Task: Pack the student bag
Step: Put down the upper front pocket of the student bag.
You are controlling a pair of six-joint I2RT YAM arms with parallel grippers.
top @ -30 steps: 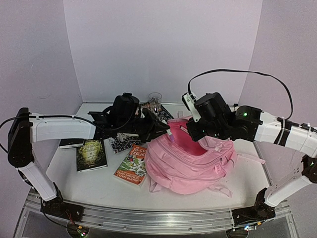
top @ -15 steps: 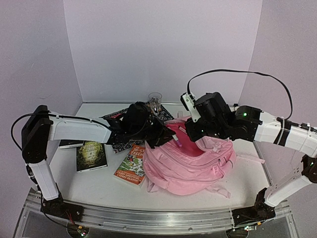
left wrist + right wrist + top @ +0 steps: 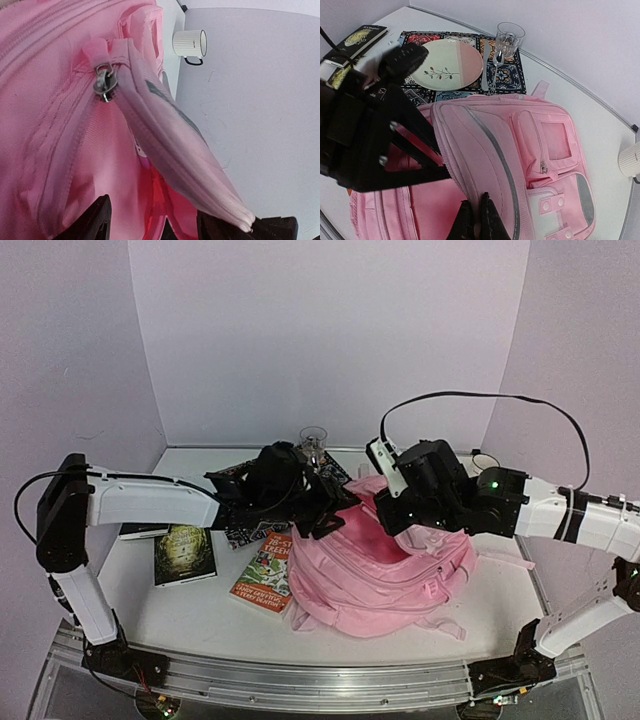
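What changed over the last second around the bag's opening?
The left gripper pushed right, up to the student bag's mouth, and opened its jaws. The pen-like thing seen at its tip half a second ago no longer shows. The right gripper sank slightly, still pinching the bag's rim. The orange book and the glass stayed put.

White left arm (image 3: pixel 150 502) stretched inward, black left pincer (image 3: pixel 152 222) held parted, white right arm (image 3: pixel 560 515) bent inward, right pincer (image 3: pixel 475 220) clamped onto soft pink fabric student bag (image 3: pixel 520 150).
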